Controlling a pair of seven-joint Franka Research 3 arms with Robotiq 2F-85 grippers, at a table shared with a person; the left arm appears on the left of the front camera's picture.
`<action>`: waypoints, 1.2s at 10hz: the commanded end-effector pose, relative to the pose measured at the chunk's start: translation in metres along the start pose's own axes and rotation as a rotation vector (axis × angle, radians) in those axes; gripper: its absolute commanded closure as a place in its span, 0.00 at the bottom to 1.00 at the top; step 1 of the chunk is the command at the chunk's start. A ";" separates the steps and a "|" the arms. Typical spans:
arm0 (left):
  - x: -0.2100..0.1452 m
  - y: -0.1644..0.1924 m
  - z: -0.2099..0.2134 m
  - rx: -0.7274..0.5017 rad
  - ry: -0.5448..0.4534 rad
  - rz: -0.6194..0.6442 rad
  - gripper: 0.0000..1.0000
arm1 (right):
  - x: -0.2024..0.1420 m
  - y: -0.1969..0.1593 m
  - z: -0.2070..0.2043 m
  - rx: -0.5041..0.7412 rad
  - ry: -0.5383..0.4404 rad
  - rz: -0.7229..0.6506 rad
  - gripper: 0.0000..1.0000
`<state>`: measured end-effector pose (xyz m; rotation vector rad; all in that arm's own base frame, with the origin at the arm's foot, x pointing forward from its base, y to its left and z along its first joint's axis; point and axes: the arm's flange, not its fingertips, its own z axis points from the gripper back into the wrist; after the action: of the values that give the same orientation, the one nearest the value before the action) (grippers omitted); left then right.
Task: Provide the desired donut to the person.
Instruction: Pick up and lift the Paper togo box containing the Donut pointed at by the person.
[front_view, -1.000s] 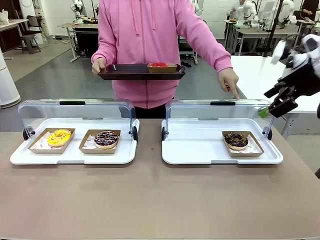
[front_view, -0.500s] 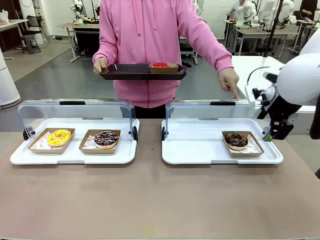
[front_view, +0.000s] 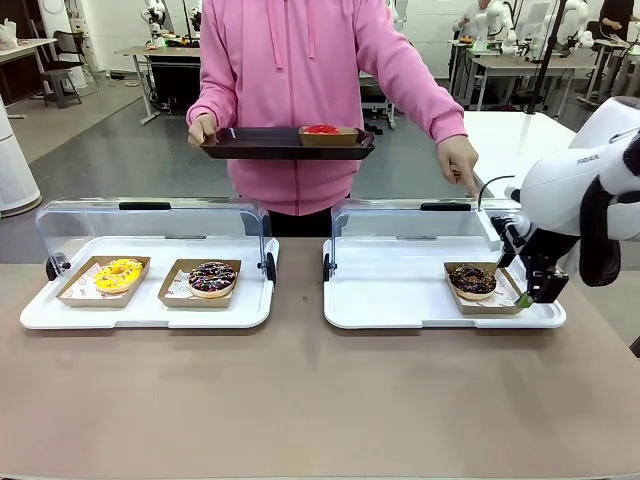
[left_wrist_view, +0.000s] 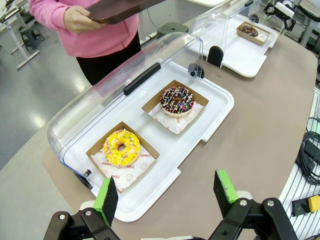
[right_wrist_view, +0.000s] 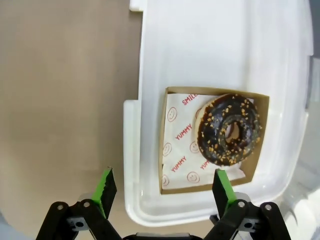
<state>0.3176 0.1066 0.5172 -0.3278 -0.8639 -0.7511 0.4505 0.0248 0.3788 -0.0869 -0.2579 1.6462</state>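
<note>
one glossy nut-flecked ring donut (right_wrist_view: 229, 131) in square cardboard tray (right_wrist_view: 163, 130)

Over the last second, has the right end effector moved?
Yes. The right end effector dropped from level with the clear lid down to the white tray's right end, open, beside the chocolate donut.

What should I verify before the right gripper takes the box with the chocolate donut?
1. Clear lid of the right case is raised: ok.
2. Person's hand points at that case: ok.
3. Right gripper is open: ok.
4. Wall of the cardboard box under the chocolate donut lies between the fingers: cannot tell.
5. Bare room on the person's dark tray: ok.
</note>
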 end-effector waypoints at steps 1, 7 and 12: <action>0.001 0.000 0.000 -0.005 -0.007 0.019 0.00 | -0.007 -0.016 -0.018 -0.018 -0.034 0.013 0.00; 0.001 0.000 0.000 -0.005 -0.007 0.019 0.00 | -0.022 -0.022 -0.041 0.023 0.005 0.010 0.00; 0.001 0.000 0.000 -0.005 -0.007 0.019 0.00 | -0.029 -0.019 -0.051 0.015 0.031 -0.013 0.45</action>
<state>0.3176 0.1066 0.5172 -0.3278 -0.8638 -0.7511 0.4789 0.0055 0.3370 -0.0732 -0.2142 1.6143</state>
